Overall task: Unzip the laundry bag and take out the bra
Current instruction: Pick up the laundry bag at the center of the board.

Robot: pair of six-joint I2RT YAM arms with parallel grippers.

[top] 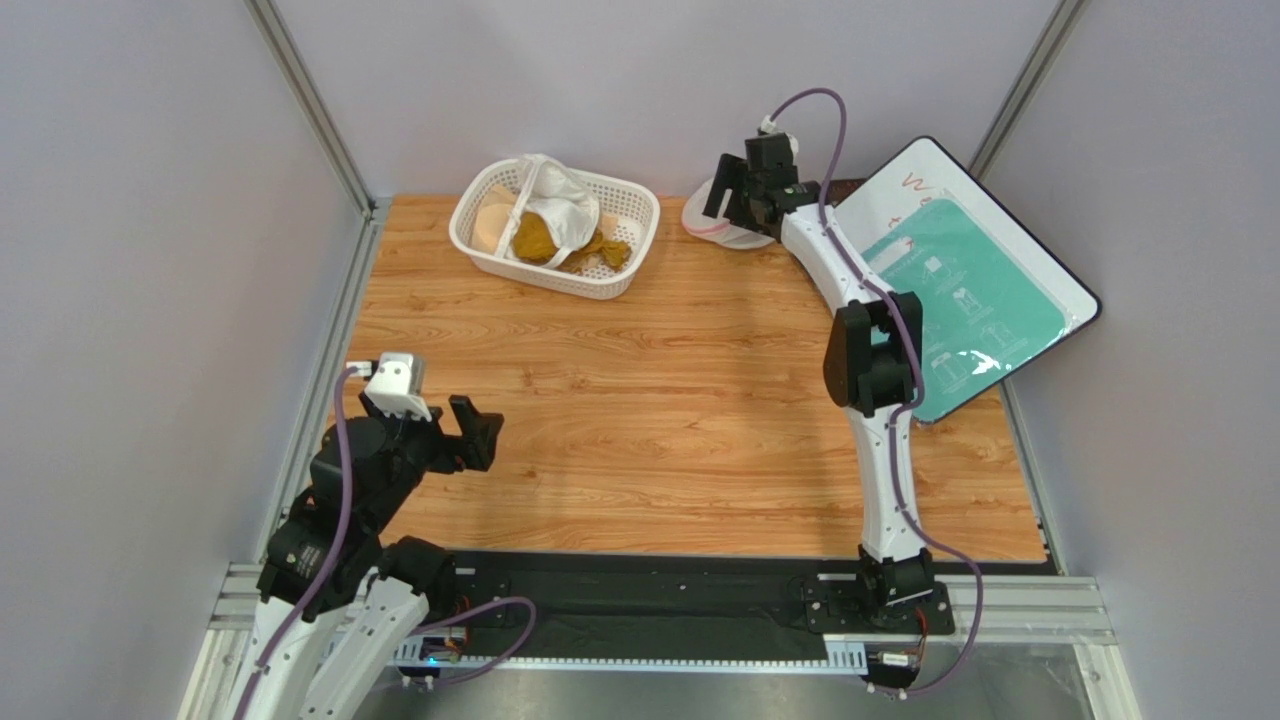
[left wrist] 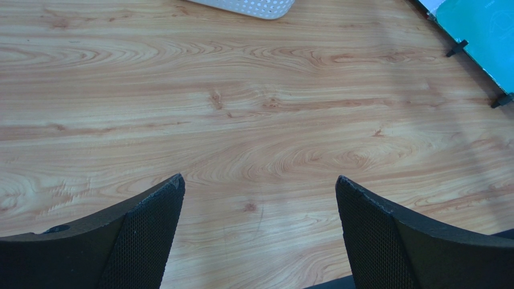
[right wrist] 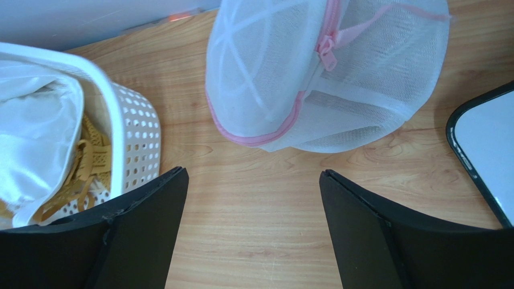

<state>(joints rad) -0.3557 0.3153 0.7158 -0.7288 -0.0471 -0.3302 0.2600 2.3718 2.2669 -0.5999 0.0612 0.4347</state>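
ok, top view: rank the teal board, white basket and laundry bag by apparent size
1. teal board
2. white basket
3. laundry bag, clearly smallest, though the right gripper covers part of it

white mesh laundry bag [right wrist: 326, 72], zipped, on table

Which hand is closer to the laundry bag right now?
Right. The right hand hangs just beside the bag at the far side, open toward it. The left hand is far off at the near left.

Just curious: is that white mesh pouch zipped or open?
Zipped, apparently: on the laundry bag the pink zipper runs closed, no gap.
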